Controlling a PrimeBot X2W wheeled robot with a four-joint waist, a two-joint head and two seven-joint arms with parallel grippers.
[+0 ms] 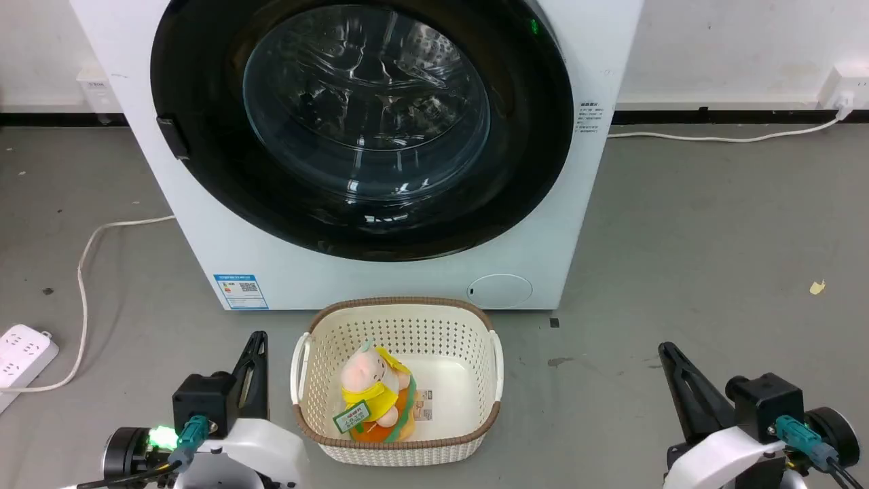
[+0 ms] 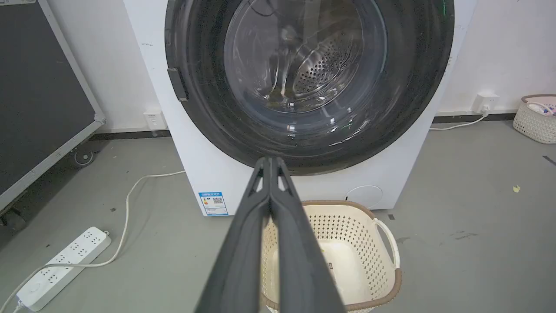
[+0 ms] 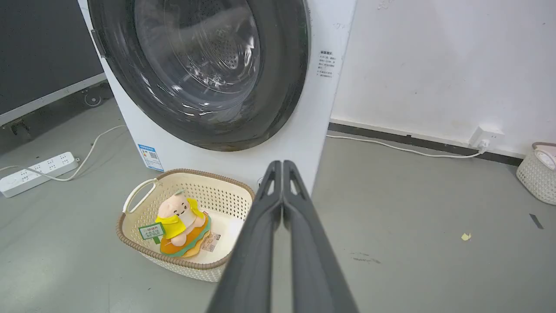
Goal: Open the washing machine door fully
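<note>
Large round glossy black washing machine door (image 1: 363, 115) shut, its top cut off, your left gripper (image 2: 270, 161) and right gripper (image 3: 282, 164) both with fingers pressed together

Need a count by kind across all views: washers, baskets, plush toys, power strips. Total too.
Washing machine: 1
Baskets: 2, near basket and far basket
Plush toy: 1
Power strip: 1
Total: 5

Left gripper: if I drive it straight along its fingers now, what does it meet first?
Most likely the lower black rim of the washing machine door, or the white panel just beneath; depth is unclear. The shut left gripper seems to pass above the basket.
</note>
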